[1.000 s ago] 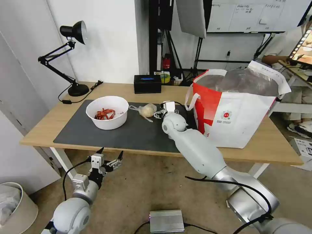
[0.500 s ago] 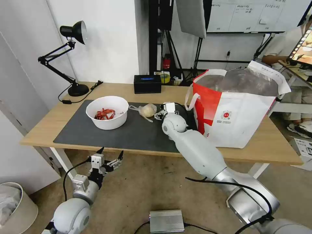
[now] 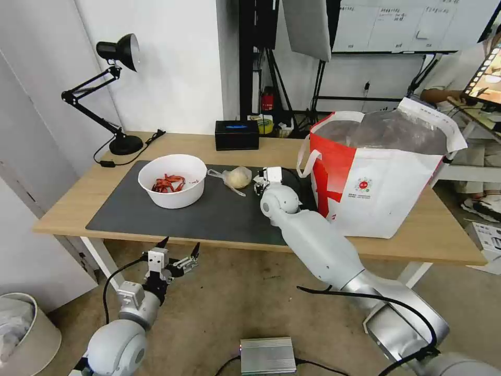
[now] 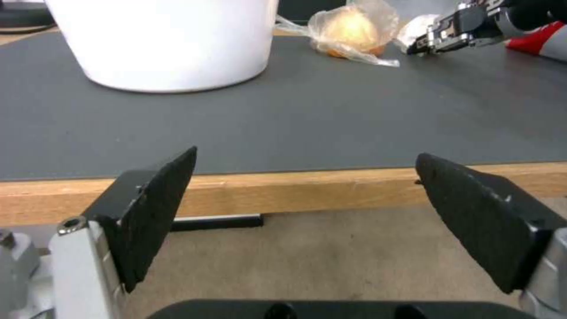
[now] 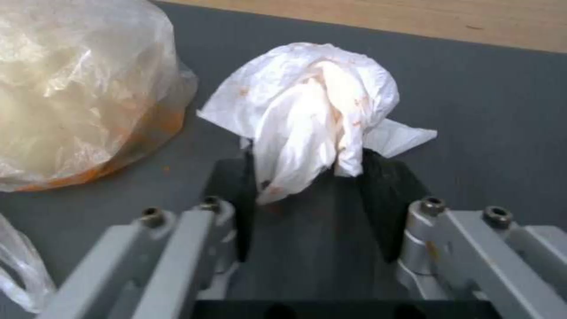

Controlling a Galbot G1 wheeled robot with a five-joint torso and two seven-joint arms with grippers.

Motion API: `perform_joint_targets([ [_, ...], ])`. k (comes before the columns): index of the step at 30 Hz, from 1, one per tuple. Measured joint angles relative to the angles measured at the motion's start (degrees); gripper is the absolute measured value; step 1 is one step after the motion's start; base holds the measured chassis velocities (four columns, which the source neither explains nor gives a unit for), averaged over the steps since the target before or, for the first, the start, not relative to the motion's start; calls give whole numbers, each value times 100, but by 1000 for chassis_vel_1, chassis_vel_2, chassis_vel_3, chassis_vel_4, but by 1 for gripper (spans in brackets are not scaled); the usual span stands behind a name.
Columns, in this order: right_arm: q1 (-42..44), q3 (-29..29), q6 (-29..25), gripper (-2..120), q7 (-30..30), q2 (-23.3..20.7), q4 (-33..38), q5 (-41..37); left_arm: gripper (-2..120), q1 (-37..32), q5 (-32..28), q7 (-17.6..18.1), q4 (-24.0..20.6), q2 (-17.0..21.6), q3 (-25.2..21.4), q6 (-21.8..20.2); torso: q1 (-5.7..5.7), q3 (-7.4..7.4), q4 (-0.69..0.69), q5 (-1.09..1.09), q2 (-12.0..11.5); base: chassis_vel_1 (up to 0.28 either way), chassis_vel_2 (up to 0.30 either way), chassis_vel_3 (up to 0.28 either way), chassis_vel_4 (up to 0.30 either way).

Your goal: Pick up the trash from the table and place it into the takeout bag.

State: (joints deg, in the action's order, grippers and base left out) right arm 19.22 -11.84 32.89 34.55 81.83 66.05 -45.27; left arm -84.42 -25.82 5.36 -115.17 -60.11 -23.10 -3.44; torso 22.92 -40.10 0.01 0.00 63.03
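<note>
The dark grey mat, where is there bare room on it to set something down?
The dark grey mat is bare along its near edge, in front of the white round bowl with red scraps, and between the bowl and the right tool. It is crowded at the far right, where the clear baggie with a yellowish lump, crumpled white tissue and that tool meet.

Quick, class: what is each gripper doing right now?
Left gripper: open, empty, below the table edge.
Right gripper: shut on the crumpled tissue.
</note>
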Motion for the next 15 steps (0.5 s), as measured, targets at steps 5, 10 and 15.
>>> perform_joint_targets([
  [5, 29, 18, 0, 17, 39, -18, 31, -24, 100, 15, 2, 1, 1, -2, 10, 5, 0, 0, 0, 0, 0, 0, 0, 0, 0],
  [10, 71, 80, 3, 1, 70, -61, 132, -67, 100, 29, 3, 4, 3, -2, 28, 7, 0, -1, -2, 0, 0, 0, 0, 0, 0],
  [15, 177, 134, -26, 0, 116, -200, 597, -204, 100, 29, 5, 9, 1, -4, 33, 7, 0, -1, -1, 0, 0, 0, 0, 0, 0],
])
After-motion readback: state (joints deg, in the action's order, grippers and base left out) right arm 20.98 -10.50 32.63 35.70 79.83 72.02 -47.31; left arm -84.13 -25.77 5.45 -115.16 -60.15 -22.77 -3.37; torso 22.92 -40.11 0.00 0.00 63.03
